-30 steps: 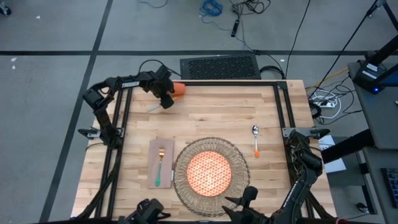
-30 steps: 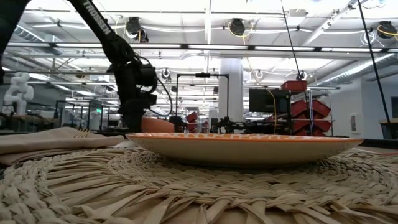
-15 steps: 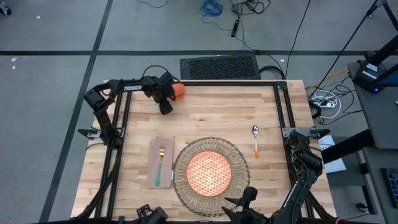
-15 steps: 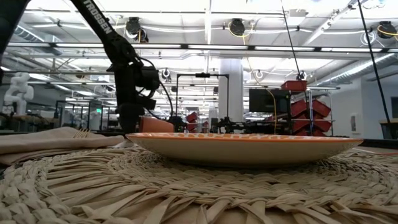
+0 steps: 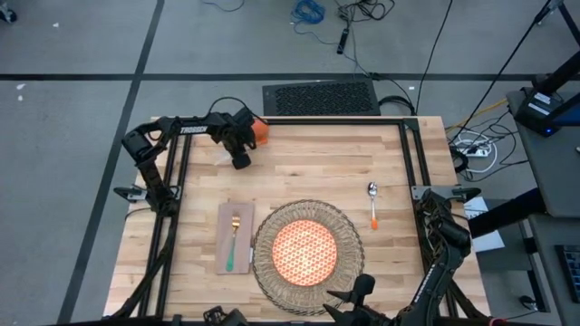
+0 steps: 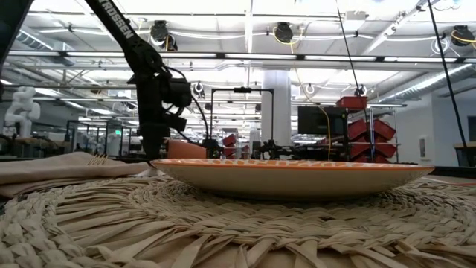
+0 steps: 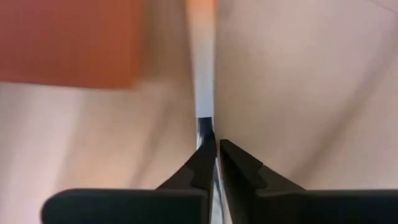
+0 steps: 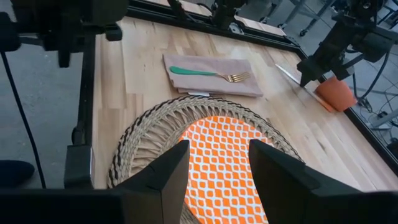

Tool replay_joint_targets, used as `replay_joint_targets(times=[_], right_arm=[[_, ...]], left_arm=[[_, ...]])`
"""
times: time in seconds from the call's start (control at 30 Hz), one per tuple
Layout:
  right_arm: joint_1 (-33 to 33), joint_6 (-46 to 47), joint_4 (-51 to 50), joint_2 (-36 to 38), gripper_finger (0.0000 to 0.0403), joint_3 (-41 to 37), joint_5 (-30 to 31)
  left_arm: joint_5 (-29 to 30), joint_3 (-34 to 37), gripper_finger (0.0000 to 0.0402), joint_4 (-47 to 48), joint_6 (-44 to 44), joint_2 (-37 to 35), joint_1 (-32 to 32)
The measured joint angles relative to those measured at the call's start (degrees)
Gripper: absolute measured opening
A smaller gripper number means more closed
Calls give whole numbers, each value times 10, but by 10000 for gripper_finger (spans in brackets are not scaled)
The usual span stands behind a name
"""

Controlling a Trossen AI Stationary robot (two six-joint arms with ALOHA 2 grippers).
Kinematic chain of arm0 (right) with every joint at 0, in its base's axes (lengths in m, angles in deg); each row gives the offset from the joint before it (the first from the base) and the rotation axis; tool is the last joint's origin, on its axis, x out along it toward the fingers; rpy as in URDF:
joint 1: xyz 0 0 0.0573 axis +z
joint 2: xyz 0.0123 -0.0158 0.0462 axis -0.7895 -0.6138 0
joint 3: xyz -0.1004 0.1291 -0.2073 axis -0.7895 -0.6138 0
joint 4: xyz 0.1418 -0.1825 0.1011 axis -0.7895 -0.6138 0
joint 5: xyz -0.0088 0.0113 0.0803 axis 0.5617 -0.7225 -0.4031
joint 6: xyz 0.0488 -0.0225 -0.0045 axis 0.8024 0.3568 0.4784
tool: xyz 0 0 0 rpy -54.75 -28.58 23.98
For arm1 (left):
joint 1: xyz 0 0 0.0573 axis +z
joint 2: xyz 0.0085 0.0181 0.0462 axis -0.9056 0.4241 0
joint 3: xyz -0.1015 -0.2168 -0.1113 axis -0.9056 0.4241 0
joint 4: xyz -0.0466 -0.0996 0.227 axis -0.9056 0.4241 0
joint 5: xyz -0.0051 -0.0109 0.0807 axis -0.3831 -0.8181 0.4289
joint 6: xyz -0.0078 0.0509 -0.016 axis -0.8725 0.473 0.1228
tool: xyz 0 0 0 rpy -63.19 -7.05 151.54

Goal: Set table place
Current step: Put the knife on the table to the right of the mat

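Left claw (image 5: pixel 241 159) sits at the far left corner of the surface (image 5: pixel 308 163), fingers (image 7: pixel 205 163) pinched nearly together on a thin flat blade that runs straight out from between them. That is the knife (image 7: pixel 203 81); its orange handle end lies past the blade, farthest from the claw. Small orange cup (image 5: pixel 260 132) stands just beside the claw on its far side, close to the surface edge. In the high view the claw body covers most of the knife, and in the left wrist view cup and knife are both blurred, so whether cup and handle touch: cannot tell.

Napkin (image 5: pixel 235 237) lies well nearer than the left claw, green-handled fork (image 5: pixel 232 243) on top of it. Just right of the napkin is the wicker placemat (image 5: pixel 306 249) with the orange-patterned plate (image 5: pixel 304 251) centred on it.

Right claw (image 8: pixel 216 171) hangs at the near edge, fingers partly open, nothing between them. Plate and placemat are directly ahead of and under it. In the high view this claw is cut off by the frame edge. Spoon (image 5: pixel 372 205) with orange handle lies right of the placemat, apart from it, well ahead of the right claw.
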Motion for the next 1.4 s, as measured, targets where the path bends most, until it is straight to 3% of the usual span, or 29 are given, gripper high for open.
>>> replay_joint_targets(times=[0.13,0.27,0.57,0.77,1.4], right_arm=[[0,0,0,0,155,0,0],[1,-2,0,0,155,0,0],[7,-2,0,0,155,0,-1],[7,-1,1,0,155,0,0],[11,-4,9,0,155,0,0]], left_arm=[[-20,2,4,31,2,0,-32],[52,-3,4,28,-19,-3,-62],[61,-20,27,-12,-34,-54,-103],[62,-21,53,3,-33,-47,-99],[23,-22,55,-11,-19,-11,-68]])
